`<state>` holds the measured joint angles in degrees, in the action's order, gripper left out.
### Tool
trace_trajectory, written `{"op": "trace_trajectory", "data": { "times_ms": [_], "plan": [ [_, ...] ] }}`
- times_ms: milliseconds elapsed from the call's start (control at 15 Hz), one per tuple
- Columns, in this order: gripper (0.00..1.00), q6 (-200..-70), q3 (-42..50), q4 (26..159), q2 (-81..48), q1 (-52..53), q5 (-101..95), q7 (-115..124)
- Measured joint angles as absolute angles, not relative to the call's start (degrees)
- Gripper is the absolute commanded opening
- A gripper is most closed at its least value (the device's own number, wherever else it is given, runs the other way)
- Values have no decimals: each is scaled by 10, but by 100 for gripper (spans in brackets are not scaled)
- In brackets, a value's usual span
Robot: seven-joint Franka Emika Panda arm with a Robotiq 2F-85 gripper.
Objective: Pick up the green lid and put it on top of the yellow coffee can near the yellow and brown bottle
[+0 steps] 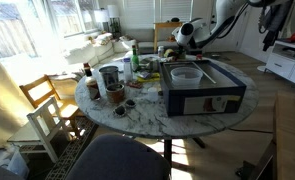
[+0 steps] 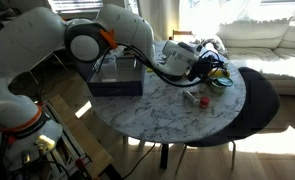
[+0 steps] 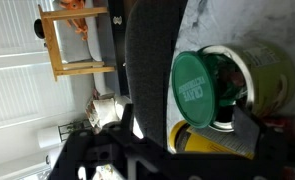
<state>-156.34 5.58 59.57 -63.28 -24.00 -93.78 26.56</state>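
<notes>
Gripper stood wide open, empty. Green lid lay askew across yellow coffee can mouth; seating judged unfinished.

Green lid right in shot, deep green with paler green lettering across its face. Behind it a tin, olive-yellow on the outside. Just below, a yellow can, much brighter. The desk is white marble, grey veins running all through it. The box is dark navy, close to black. The arm is white with an orange ring at the joint. Cream sofa. Pale wooden chair, sunlit.
</notes>
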Motion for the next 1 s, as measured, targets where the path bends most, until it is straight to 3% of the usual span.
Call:
{"op": "trace_trajectory", "data": {
  "times_ms": [533,1000],
  "plan": [
    [100,-1580,35,689,-546,-270,-848,261],
    [100,-1581,-19,682,-527,-322,-703,259]
  ]
}}
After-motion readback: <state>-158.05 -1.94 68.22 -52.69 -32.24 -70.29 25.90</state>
